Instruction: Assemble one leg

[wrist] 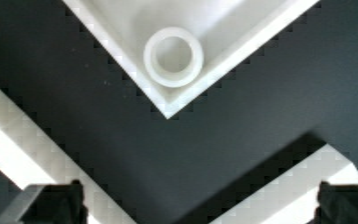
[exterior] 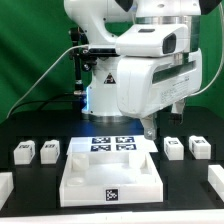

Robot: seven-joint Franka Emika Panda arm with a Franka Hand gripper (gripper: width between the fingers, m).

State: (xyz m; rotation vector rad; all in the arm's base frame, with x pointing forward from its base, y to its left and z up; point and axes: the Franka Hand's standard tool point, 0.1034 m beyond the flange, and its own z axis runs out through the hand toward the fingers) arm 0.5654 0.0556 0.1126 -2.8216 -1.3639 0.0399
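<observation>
Up close, tray socket (wrist: 172, 55), legs (exterior: 47, 151) only in exterior view

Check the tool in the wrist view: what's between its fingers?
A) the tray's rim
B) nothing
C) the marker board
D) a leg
B: the tool is open, its fingers apart with nothing held between them. The exterior view shows all four legs lying on the table.
</observation>
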